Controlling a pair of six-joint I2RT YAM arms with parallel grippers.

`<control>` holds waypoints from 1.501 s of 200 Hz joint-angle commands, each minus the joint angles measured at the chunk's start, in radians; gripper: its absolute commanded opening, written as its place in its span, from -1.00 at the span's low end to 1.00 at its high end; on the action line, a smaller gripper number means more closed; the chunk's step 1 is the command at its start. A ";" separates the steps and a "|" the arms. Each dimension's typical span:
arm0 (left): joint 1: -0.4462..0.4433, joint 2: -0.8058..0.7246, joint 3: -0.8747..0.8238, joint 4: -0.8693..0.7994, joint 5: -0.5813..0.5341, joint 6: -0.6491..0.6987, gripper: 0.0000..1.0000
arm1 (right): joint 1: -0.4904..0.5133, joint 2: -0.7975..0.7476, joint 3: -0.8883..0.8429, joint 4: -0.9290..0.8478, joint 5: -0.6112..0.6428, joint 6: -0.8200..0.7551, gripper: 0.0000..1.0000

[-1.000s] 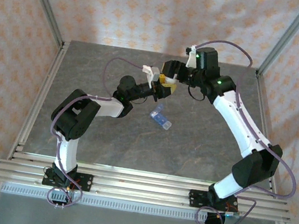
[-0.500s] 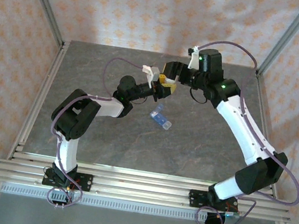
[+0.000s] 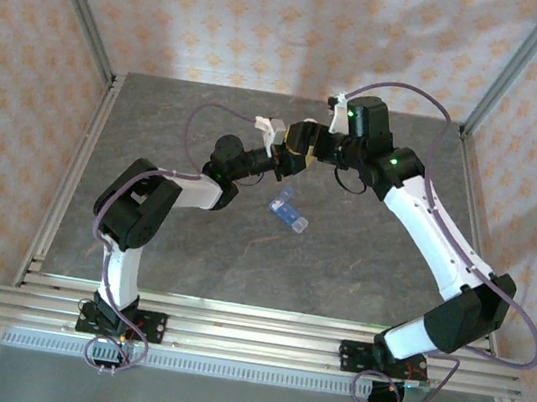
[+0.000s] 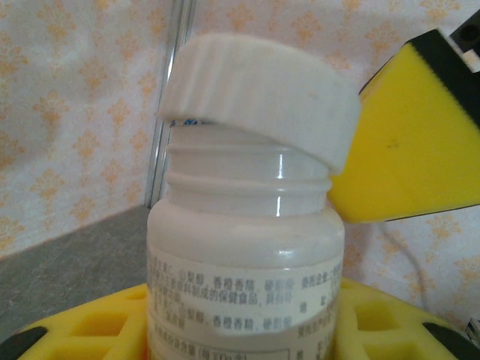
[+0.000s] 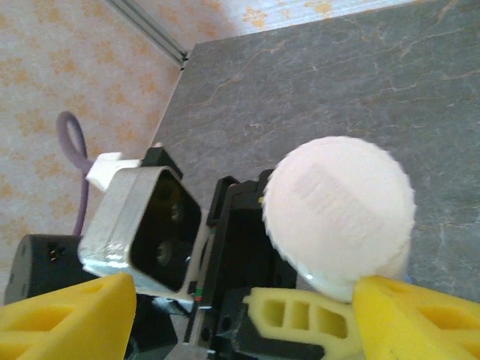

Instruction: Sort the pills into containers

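Note:
My left gripper [image 3: 289, 160] is shut on a white labelled bottle [image 4: 240, 255], holding it upright between its yellow fingers [image 4: 97, 326]. The bottle's white cap [image 4: 255, 90] sits tilted and askew on the threaded neck. My right gripper [image 3: 304, 140] hovers over the cap [image 5: 337, 225] with its jaws open. One of its yellow fingers [image 5: 420, 315] is at the cap's edge and the other [image 5: 67, 315] stands well apart. The containers [image 3: 289, 212], a small light-blue strip, lie on the table just in front of both grippers. The pills are out of view.
The grey stone-patterned table [image 3: 172, 237] is walled by aluminium posts [image 3: 80, 6] and patterned panels. Both arms meet over the back middle of the table, and the right arm [image 3: 435, 236] stretches along the right side.
My right gripper has moved a little towards the front and closer over the bottle's cap. The left arm and the pill box have stayed still.

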 commanded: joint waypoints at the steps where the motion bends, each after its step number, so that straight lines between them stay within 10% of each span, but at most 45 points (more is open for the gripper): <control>1: 0.002 0.006 0.028 0.050 0.017 0.001 -1.00 | 0.008 -0.047 0.010 0.009 -0.004 0.005 0.51; 93: 0.007 -0.001 0.012 0.050 0.027 0.001 -1.00 | -0.043 0.054 0.206 -0.173 0.197 -0.106 0.52; 223: 0.010 -0.007 0.020 0.051 0.041 -0.008 -1.00 | -0.079 0.147 0.172 -0.087 0.022 -0.036 0.47; 300: 0.010 -0.007 0.028 0.052 0.040 -0.012 -1.00 | -0.082 0.138 0.142 -0.079 0.011 -0.034 -0.20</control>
